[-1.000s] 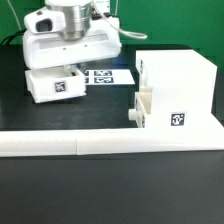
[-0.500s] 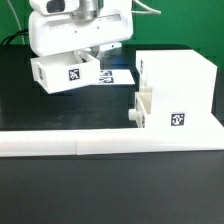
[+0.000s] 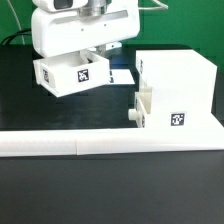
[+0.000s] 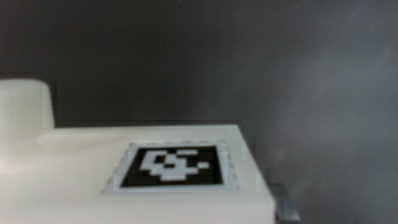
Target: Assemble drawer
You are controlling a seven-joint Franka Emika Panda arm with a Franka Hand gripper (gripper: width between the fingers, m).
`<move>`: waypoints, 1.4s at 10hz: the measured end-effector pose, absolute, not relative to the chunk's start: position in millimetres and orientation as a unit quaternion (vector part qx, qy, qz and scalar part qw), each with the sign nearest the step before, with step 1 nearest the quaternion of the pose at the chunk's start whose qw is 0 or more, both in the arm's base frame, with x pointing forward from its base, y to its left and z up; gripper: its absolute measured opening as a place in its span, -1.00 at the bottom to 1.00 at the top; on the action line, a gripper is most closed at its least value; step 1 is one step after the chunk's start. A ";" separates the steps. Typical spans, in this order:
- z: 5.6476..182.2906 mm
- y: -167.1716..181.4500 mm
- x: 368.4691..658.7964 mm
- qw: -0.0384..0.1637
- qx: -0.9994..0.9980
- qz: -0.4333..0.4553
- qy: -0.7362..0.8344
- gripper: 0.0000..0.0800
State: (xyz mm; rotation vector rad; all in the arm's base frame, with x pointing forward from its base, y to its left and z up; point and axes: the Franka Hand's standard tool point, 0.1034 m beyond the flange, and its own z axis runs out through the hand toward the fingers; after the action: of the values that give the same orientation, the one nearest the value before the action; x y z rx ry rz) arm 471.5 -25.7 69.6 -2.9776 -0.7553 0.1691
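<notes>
My gripper (image 3: 86,52) is shut on a small white drawer box (image 3: 70,73) with a black-and-white tag on its front. It holds the box tilted in the air above the black table, to the exterior view's left of the large white drawer case (image 3: 180,88). The case stands on the table with a tag low on its front, and a small white piece (image 3: 140,108) juts from its left side. In the wrist view a side of the box and its tag (image 4: 173,165) fill the lower part. The fingertips are hidden by the box.
A long low white wall (image 3: 110,143) runs across the front of the table. The marker board (image 3: 123,76) lies behind, mostly hidden by the held box. Dark cables hang at the back.
The gripper has risen with the small drawer box, lifting it off the table and tilting it. It has also shifted slightly toward the exterior view's right.
</notes>
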 end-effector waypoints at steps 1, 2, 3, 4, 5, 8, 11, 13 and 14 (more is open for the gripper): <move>69.4 -26.0 471.5 0.034 -0.959 0.054 -0.278 -0.89; 69.1 -26.2 471.2 0.037 -0.944 0.053 -0.324 -0.89; 67.5 -27.4 470.7 0.040 -0.927 0.052 -0.368 -0.89; 64.6 -30.0 471.2 0.044 -0.911 0.052 -0.408 -0.89; 65.8 -32.3 478.8 0.050 -0.886 0.054 -0.458 -0.89; 68.7 -34.7 496.9 0.051 -0.822 0.043 -0.566 -0.89; 68.2 -38.5 498.7 0.052 -0.757 0.039 -0.650 -0.89; 67.9 -38.4 498.5 0.052 -0.767 0.040 -0.638 -0.89; 67.5 -38.6 498.5 0.052 -0.766 0.040 -0.639 -0.89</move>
State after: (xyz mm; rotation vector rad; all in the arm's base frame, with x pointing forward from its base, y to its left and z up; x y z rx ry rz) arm 498.5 -38.6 67.5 -2.3303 -1.9447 0.1212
